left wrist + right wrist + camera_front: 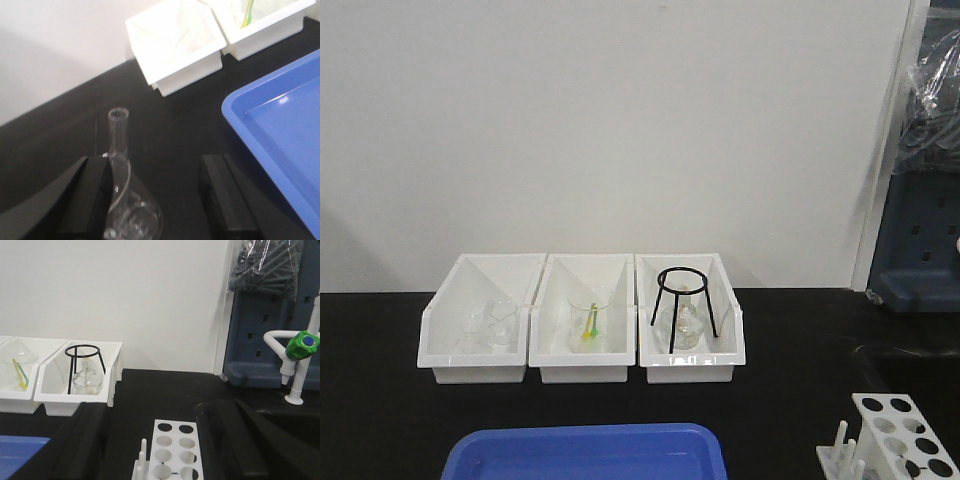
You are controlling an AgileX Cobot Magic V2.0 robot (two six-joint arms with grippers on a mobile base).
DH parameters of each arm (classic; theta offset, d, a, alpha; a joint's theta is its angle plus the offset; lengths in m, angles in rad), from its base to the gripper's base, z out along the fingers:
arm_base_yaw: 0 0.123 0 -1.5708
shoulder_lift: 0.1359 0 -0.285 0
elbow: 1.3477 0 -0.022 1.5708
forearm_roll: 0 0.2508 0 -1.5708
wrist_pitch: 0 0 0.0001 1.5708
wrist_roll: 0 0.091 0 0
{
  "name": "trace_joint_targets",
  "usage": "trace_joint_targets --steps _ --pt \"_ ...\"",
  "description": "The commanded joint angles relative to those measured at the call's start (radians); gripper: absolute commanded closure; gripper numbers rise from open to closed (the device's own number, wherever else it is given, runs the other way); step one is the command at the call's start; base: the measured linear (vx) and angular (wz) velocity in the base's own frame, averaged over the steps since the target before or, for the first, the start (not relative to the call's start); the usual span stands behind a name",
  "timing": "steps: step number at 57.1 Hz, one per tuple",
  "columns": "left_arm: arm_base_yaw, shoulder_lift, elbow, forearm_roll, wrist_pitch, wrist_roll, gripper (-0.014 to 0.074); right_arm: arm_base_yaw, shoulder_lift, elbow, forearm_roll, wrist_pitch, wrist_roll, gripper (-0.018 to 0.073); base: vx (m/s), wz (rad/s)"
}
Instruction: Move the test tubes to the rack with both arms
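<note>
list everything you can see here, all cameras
bins: three, white, in a row at the back of the table
beakers: at least two, clear, in the left and middle bins
sticks: yellow and green, in the middle bin's beaker
tripod stand: one, black, in the right bin over clear glassware
tray: one, blue, front centre
rack: one, white, front right, visible holes empty
tap: one, white with a green knob, far right
narrow-necked glass piece: one, clear, on the table
table: one, black
left gripper: black, jaws apart and empty, short of the glass piece
right gripper: black, jaws apart short of the rack
</note>
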Motion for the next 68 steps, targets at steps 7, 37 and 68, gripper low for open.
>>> trace_joint_targets --steps 7,37,68 --pt "0.015 0.207 -0.027 -0.218 -0.392 0.14 0.0088 0.0 0.014 -0.034 -0.007 -0.043 -0.001 0.0063 0.0 0.0" --pt "0.014 0.419 -0.027 -0.403 -0.597 0.26 0.0088 0.0 0.014 -0.034 -0.007 -0.022 -0.001 0.0063 0.0 0.0" --pt "0.014 0.695 -0.151 -0.382 -0.761 0.348 0.0088 0.0 0.014 -0.034 -0.006 0.026 -0.001 0.0063 0.0 0.0"
